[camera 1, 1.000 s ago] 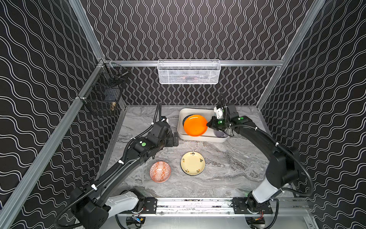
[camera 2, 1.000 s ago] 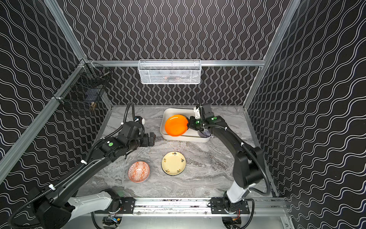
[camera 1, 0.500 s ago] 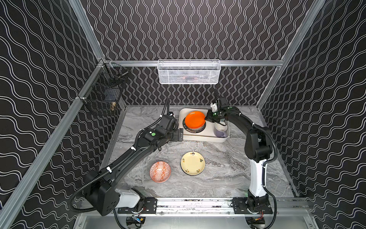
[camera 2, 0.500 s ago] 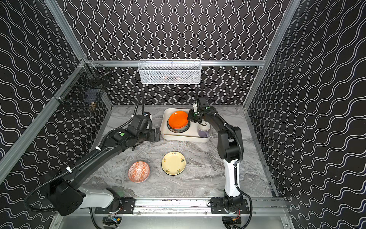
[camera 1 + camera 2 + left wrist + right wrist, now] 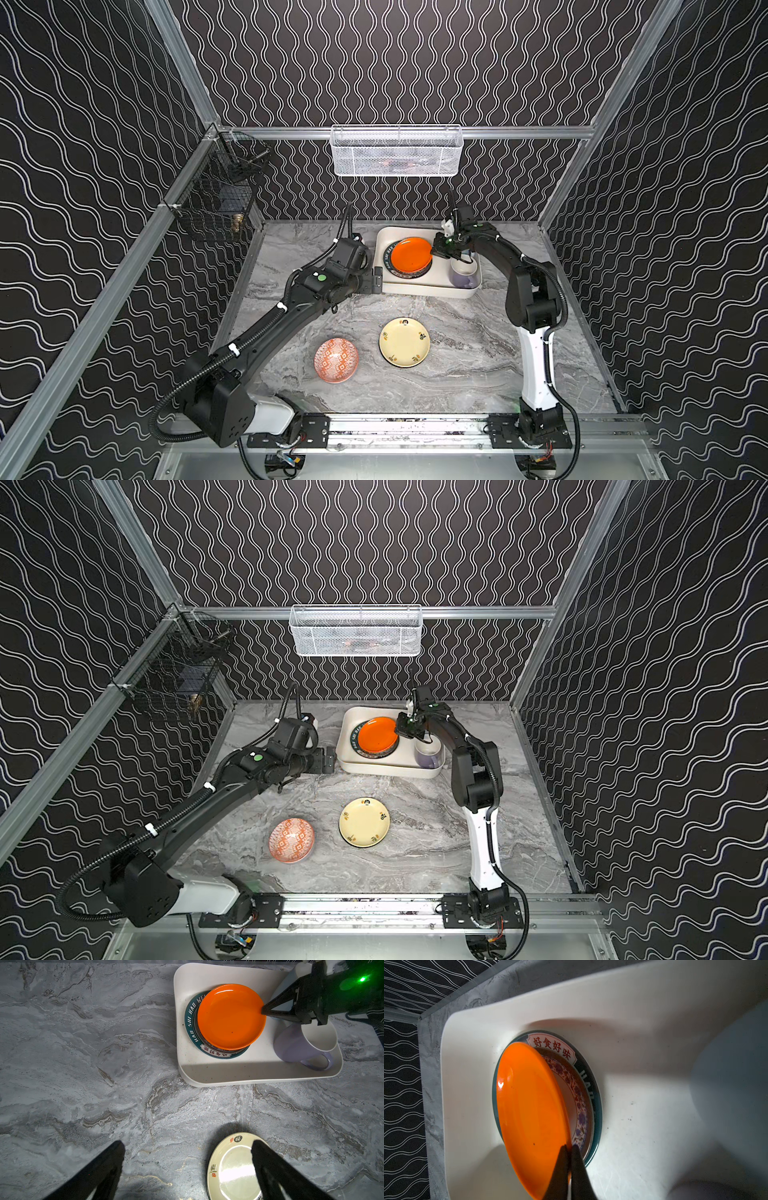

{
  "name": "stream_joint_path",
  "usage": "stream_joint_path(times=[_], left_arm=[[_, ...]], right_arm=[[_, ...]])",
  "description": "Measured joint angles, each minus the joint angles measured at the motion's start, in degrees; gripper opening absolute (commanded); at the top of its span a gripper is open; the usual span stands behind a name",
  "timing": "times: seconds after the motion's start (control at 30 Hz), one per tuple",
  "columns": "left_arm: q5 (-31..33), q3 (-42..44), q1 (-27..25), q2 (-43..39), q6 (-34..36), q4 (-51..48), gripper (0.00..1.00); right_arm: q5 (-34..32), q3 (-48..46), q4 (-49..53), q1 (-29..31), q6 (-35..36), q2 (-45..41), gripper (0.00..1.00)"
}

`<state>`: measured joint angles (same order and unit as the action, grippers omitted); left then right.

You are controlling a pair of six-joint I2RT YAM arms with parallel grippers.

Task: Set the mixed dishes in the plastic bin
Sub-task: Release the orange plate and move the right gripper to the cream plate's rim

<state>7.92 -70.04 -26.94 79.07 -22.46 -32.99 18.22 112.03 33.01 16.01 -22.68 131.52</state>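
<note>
The cream-white plastic bin stands at the back of the marble top. In it lies a plate with a dark lettered rim. An orange plate leans tilted over that plate. My right gripper is shut on the orange plate's rim. A lilac mug and a light-blue mug are in the bin too. My left gripper is open and empty at the bin's left wall.
A cream plate and an orange-patterned bowl sit on the marble near the front. A white wire-mesh basket hangs on the back wall and a black wire basket on the left wall.
My right gripper has carried the orange plate back and down over the lettered plate in the bin. My left arm has moved only slightly, keeping its gripper beside the bin.
</note>
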Motion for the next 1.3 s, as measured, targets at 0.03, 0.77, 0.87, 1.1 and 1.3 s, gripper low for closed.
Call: stream_joint_path(times=[0.03, 0.77, 0.87, 1.1, 1.3], left_arm=[[-0.17, 0.13, 0.07, 0.0, 0.02, 0.11, 0.99], [-1.75, 1.31, 1.66, -0.44, 0.04, 0.5, 0.99], [-1.9, 1.6, 1.88, -0.74, 0.02, 0.61, 0.99], [-2.34, 2.1, 1.92, -3.08, -0.15, 0.59, 0.99], [-3.41, 5.4, 1.9, -9.33, -1.66, 0.09, 0.99]], right_arm=[[0.0, 0.22, 0.07, 0.0, 0.0, 0.31, 0.03], [0.42, 3.61, 1.81, 0.02, -0.02, 2.43, 0.31], [0.52, 3.91, 1.92, 0.22, -0.02, 2.38, 0.31], [0.42, -0.61, 2.6, 3.02, 0.48, -5.31, 0.32], [-1.66, -9.97, 1.84, 9.31, 1.49, -18.8, 0.32]])
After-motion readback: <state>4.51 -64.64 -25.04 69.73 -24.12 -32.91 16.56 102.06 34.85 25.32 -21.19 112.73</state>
